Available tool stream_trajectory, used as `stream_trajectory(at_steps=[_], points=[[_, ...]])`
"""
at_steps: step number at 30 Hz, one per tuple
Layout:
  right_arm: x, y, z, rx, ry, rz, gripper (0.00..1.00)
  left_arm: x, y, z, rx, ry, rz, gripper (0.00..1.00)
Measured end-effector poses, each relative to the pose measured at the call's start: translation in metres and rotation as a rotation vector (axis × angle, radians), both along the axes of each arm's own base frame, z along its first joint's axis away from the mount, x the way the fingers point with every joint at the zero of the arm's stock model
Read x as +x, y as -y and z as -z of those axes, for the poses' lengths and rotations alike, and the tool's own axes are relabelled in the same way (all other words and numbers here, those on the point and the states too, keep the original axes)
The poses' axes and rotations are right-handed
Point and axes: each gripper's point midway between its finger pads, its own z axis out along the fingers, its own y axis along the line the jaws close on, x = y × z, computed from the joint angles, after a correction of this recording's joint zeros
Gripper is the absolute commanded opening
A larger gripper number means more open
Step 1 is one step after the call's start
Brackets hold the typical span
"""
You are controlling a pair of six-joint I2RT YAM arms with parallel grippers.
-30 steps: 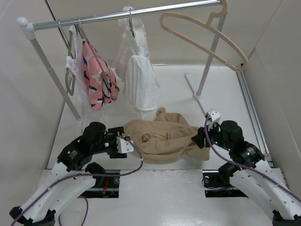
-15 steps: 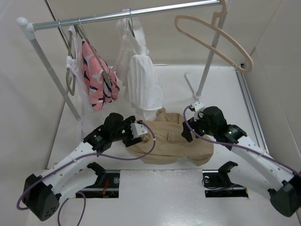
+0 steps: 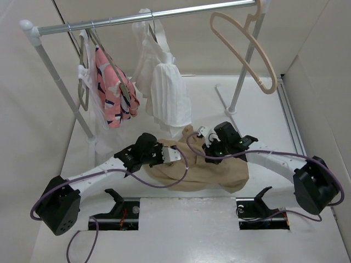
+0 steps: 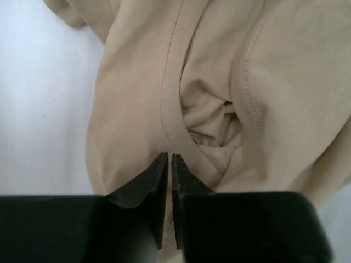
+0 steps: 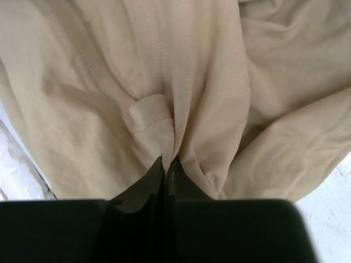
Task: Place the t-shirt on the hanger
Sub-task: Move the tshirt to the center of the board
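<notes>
A plain tan soft-fabric t-shirt (image 3: pixel 219 172), unprinted, with stitching in the same tan. A slim pale beige-pink clothes hanger (image 3: pixel 267 89). A pink cloth garment (image 3: pixel 111 93) patterned with white and dark navy marks. A white ribbed top (image 3: pixel 167 98). A silver metal rail (image 3: pixel 164 13). A white tabletop (image 3: pixel 263 115). White robot arms with black joints and purple cables.

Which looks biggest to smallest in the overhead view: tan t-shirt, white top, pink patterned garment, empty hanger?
1. t-shirt, narrowly
2. white top
3. pink patterned garment and hanger: similar span; hanger hangs nearer the camera, so unranked.
</notes>
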Motion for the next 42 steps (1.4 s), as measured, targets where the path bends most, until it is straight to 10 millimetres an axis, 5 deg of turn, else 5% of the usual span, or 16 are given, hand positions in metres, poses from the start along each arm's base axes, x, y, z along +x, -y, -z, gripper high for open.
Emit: stream_trajectory(at_steps=[5,10,13,14,18,22,29,35,40,41,42], points=[[-0.012,0.006,-0.018,0.045,0.045,0.003,0.00,-0.007,-0.003,-0.003,-0.005,-0.006,0.051,0.00],[-0.026,0.004,-0.082,0.191,0.213,-0.023,0.00,-0.028,0.003,-0.050,-0.155,0.057,0.152,0.00],[-0.046,-0.003,-0.110,0.275,0.269,-0.081,0.00,-0.038,0.011,-0.077,-0.260,0.107,0.196,0.46],[-0.052,-0.006,-0.114,0.293,0.270,-0.100,0.00,-0.038,0.014,-0.082,-0.288,0.117,0.193,0.50],[-0.066,-0.012,-0.111,0.306,0.224,-0.137,0.00,-0.029,0.026,-0.073,-0.318,0.067,0.146,0.60],[-0.073,-0.014,-0.106,0.285,0.182,-0.138,0.00,-0.030,0.038,-0.034,-0.239,-0.057,0.146,0.66],[-0.068,-0.016,-0.121,0.302,0.206,-0.110,0.00,-0.040,0.040,-0.014,-0.179,-0.131,0.202,0.66],[-0.069,-0.015,-0.125,0.315,0.204,-0.091,0.00,-0.016,0.040,-0.018,-0.180,-0.060,0.102,0.61],[-0.071,-0.010,-0.137,0.345,0.237,-0.076,0.00,-0.014,0.039,0.007,-0.131,-0.113,0.078,0.61],[-0.071,-0.009,-0.137,0.345,0.239,-0.071,0.00,-0.015,0.039,0.010,-0.122,-0.120,0.079,0.59],[-0.071,-0.008,-0.137,0.342,0.239,-0.067,0.00,-0.017,0.039,0.012,-0.119,-0.122,0.083,0.37]])
